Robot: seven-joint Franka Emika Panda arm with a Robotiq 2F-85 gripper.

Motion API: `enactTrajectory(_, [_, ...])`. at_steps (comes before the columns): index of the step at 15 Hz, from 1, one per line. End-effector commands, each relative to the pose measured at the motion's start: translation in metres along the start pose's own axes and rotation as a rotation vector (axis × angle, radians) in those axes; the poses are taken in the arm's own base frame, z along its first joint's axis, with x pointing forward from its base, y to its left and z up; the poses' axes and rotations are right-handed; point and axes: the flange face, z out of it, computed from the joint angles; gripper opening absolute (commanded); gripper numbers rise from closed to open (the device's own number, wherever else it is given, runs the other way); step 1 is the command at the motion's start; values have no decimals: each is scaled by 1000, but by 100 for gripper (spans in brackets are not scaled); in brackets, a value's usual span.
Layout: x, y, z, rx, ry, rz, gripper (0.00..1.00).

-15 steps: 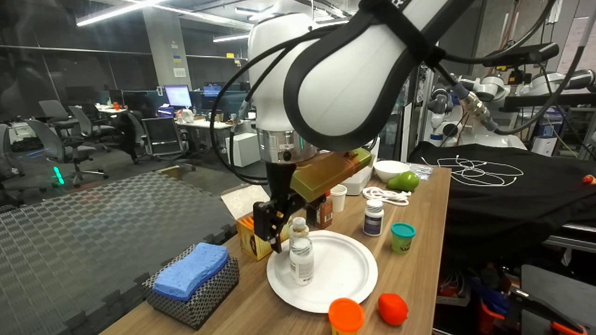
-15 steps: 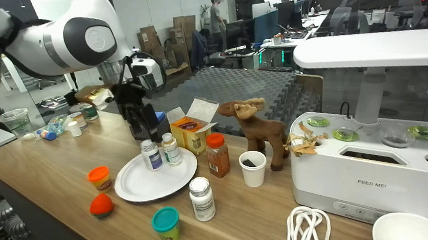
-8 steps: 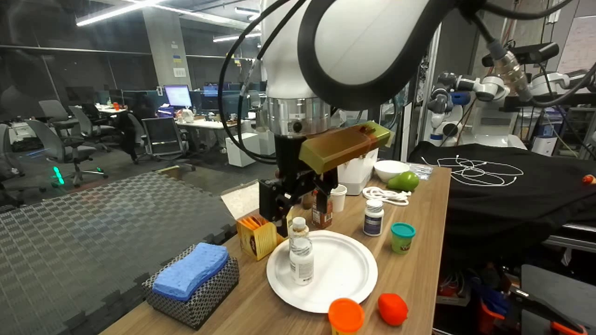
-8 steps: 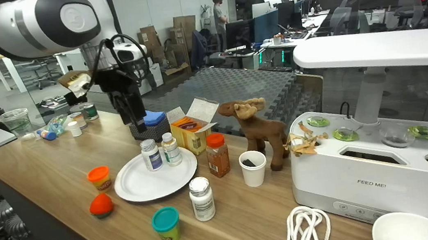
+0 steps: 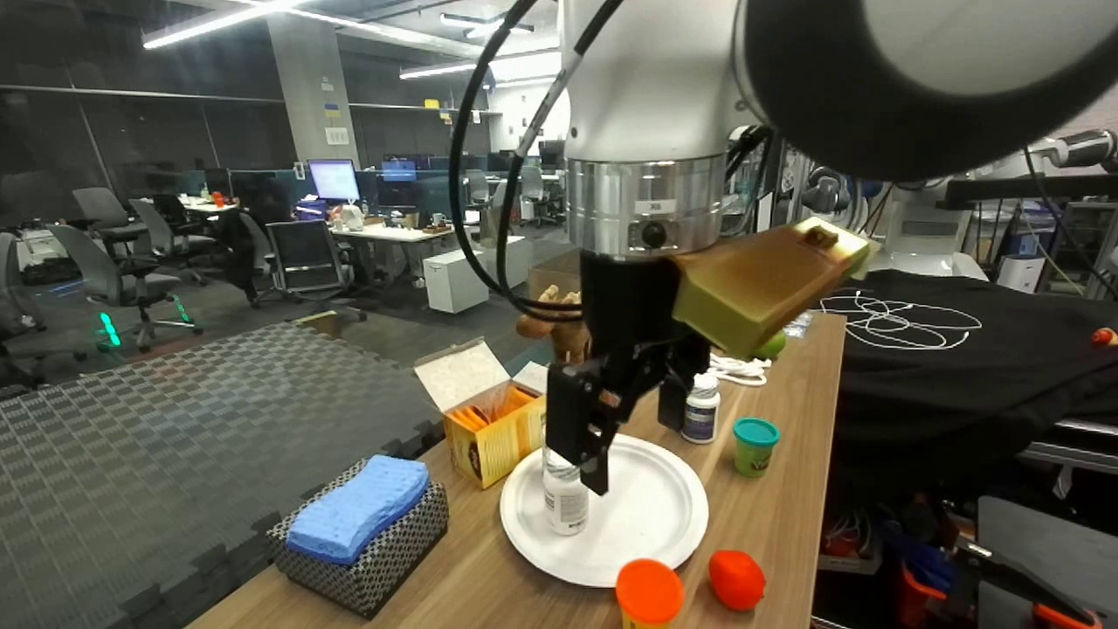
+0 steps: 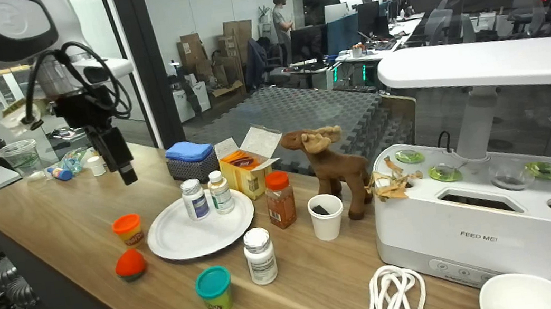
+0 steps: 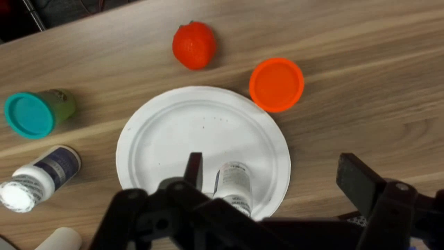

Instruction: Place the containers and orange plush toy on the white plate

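The gripper (image 7: pixel 272 172) is hovering, jaws standing wide apart.
The toy (image 7: pixel 194 46) is looking round and orange-red; the plate (image 7: pixel 173 135) is bearing two white-capped bottles (image 6: pixel 196 201).

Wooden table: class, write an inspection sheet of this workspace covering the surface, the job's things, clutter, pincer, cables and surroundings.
Surface: wood-grain table; spills, nothing seen.
Job's things: white plate holds two bottles; third bottle, teal-lidded tub, orange-lidded tub, red-lidded jar and orange plush toy are off it.
Clutter: open yellow box, moose plush, blue sponge, paper cup, white rope, white bowl.
Pincer: open above the table, nothing gripped.
Cables: black cables loop beside the arm; white cable lies on black cloth.
Surroundings: standing person, office chairs, lit monitor.
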Motion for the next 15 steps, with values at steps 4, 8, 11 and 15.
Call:
enactTrajectory(4, [-84,-10,2,15,-4,-19,100])
enactTrajectory(8, [-108,-20,22,72,-11,-25,100])
enactTrajectory(11, [-107,-23,36,86,22,-26,100])
enactTrajectory(15, [-90,-21,48,94,70,-34,100])
